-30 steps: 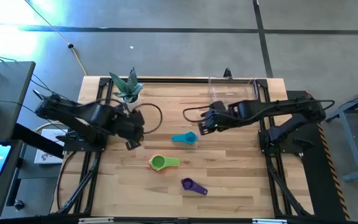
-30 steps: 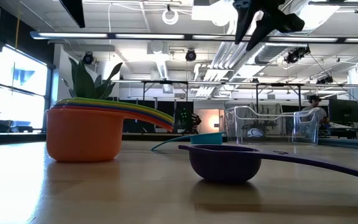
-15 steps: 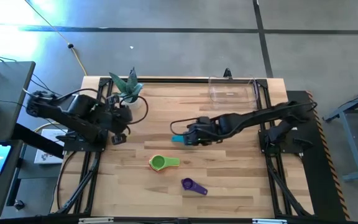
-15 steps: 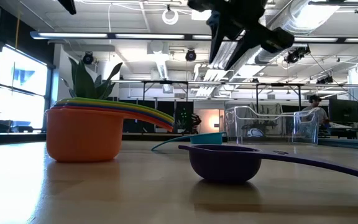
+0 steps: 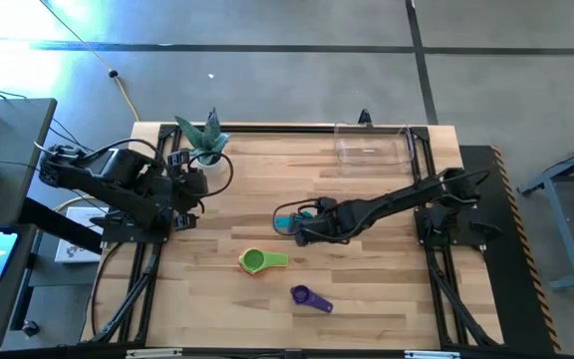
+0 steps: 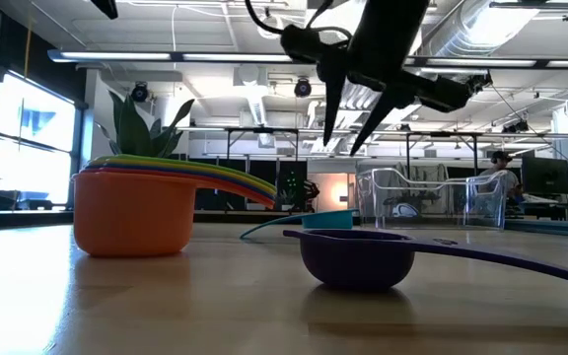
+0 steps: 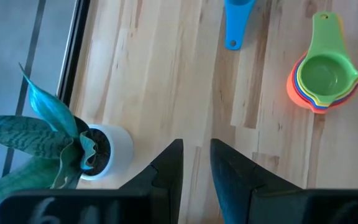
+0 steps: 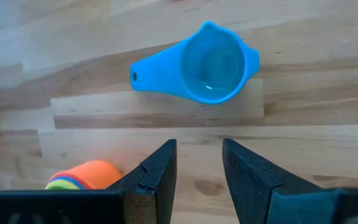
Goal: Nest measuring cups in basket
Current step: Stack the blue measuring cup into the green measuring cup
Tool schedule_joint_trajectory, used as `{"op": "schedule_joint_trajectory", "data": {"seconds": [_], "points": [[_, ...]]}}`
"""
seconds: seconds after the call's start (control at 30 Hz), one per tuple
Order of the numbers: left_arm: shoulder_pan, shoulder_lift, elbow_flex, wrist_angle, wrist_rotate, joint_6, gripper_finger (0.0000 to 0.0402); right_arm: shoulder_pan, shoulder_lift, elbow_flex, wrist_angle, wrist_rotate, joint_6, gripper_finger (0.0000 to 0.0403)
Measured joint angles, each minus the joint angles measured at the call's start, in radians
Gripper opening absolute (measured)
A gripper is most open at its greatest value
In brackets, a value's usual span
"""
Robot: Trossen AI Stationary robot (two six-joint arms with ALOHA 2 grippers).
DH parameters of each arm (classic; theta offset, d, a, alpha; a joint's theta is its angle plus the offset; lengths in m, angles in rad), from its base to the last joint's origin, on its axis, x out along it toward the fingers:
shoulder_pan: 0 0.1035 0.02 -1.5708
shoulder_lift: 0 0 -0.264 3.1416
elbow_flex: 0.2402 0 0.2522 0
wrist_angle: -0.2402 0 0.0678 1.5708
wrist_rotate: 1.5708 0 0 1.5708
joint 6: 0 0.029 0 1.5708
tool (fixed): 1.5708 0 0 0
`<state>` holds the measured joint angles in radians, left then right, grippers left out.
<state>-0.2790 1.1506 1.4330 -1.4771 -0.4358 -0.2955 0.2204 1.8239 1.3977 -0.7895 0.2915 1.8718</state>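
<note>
At the table's left edge the left gripper point(image 5: 185, 221) waits beside the white pot with a green plant point(image 5: 203, 146), its fingers point(image 7: 169, 163) a small gap apart and holding nothing. Right of it, near the front middle of the wooden table point(image 5: 367, 299), sits a nested stack of measuring cups point(image 5: 261, 261), orange at the bottom and green on top, with the handles pointing right in the high view. Just in front of the stack and a little to the right lies the purple cup point(image 5: 309, 297), alone on the wood and apart from the others. Behind these, near the table's centre, the blue cup point(image 5: 287, 221) rests upright on the table. The right gripper point(image 5: 305, 231) hangs directly above it, fingers point(image 8: 157, 163) parted and empty; in the wrist view the cup lies just ahead of the two tips, untouched. The right arm stretches from its base at the table's right edge. At the far right corner stands the clear basket point(image 5: 371, 147), well apart from every cup, with no cup in it
</note>
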Motion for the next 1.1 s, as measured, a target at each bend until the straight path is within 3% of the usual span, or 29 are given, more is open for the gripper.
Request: {"op": "schedule_joint_trajectory", "data": {"seconds": [0.53, 1.1], "points": [[0.000, -0.006, 0.000, -0.001, 0.008, 0.029, 0.0070, 0.015, 0.079, 0.000, -0.046, 0.079, 0.145, 0.0121], [0.000, -0.006, 0.000, -0.001, 0.008, 0.019, 0.0070, -0.064, 0.145, 0.000, -0.056, 0.066, 0.082, 0.0121]]}}
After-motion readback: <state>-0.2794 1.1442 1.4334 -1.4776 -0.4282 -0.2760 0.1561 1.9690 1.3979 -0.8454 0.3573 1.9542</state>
